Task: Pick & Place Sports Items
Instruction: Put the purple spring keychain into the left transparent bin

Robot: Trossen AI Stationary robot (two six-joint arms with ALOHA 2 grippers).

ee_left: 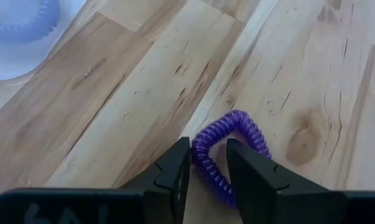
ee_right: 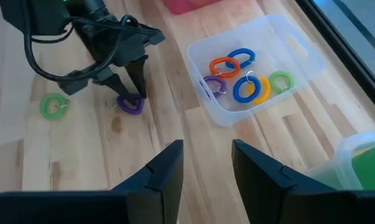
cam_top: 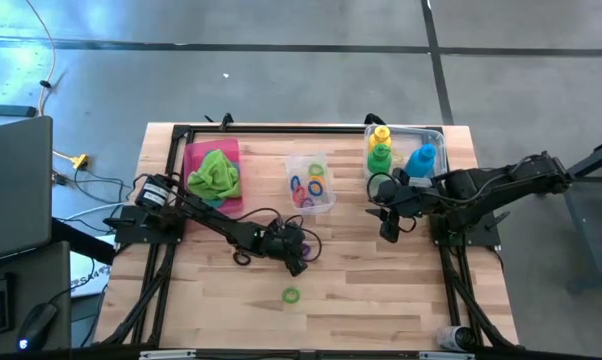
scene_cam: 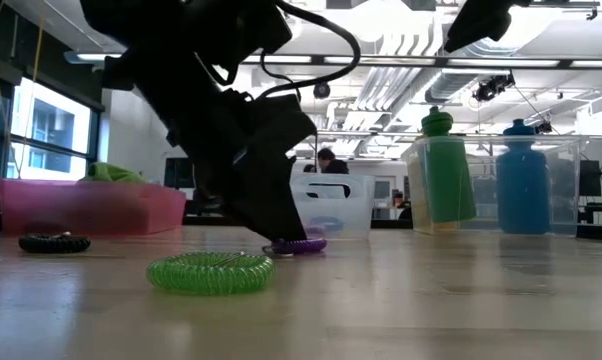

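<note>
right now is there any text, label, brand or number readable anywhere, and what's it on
None can be read.
Left end effector: faint marks on its dark body at the wrist view's edge, too blurred to read.
Green bottle, blue bottle, clear box: no print visible.

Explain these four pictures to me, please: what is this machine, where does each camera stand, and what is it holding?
Two robot arms work at a wooden table. One camera looks down from above, one sits at table height, and one rides on each wrist. The left gripper has its fingers closed around a purple elastic ring lying on the table. A green ring lies loose nearby. More rings sit in a clear box. The right gripper waits, empty, near the bottles.
</note>
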